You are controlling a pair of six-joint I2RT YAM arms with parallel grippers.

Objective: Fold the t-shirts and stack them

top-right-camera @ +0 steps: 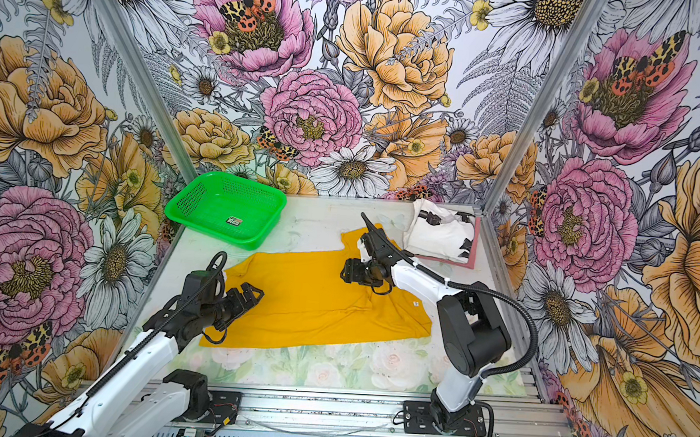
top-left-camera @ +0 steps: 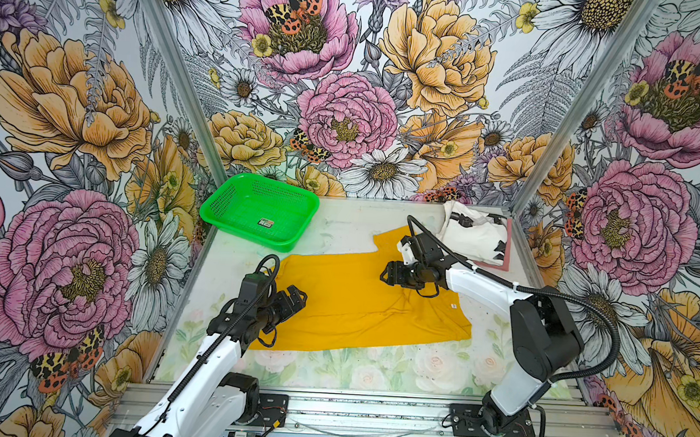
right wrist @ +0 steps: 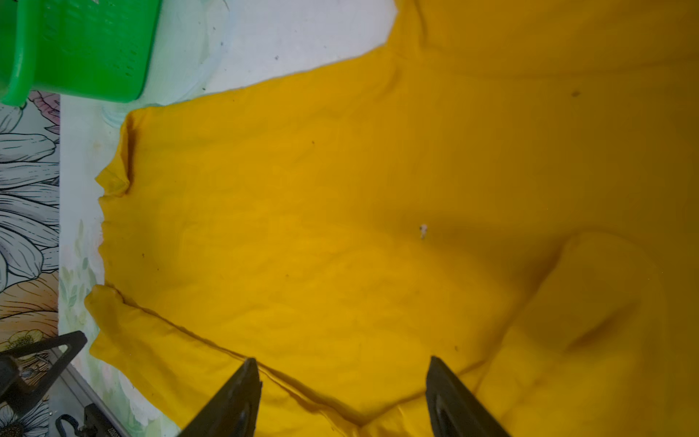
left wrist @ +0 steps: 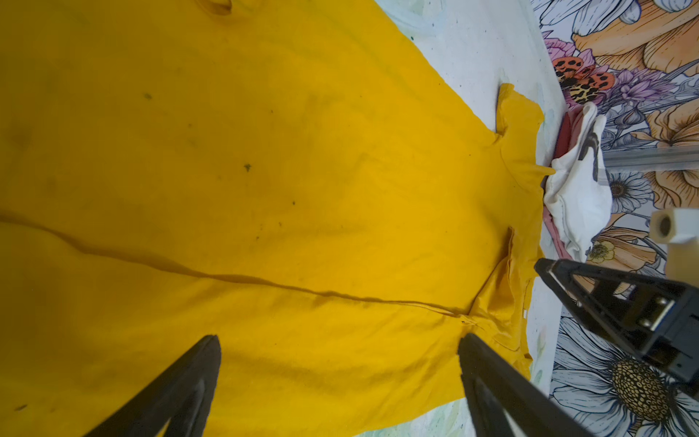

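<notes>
The mustard-yellow t-shirt (top-left-camera: 360, 295) (top-right-camera: 318, 296) lies spread across the middle of the table, with a long crease near its front and a small white label (top-left-camera: 452, 305) at its right end. My left gripper (top-left-camera: 297, 297) (left wrist: 339, 336) hangs open over the shirt's left part with only cloth below it. My right gripper (top-left-camera: 387, 271) (right wrist: 342, 359) is open above the shirt's right part, holding nothing. In the back right corner, a folded white t-shirt with black markings (top-left-camera: 474, 235) (left wrist: 578, 196) rests on a pink one (top-left-camera: 504, 258).
A green mesh basket (top-left-camera: 220, 203) (top-right-camera: 187, 201) stands at the back left, close to the yellow shirt's far edge. Flower-patterned walls close in the table on three sides. Both arm bases sit on the metal rail (top-left-camera: 369, 412) in front.
</notes>
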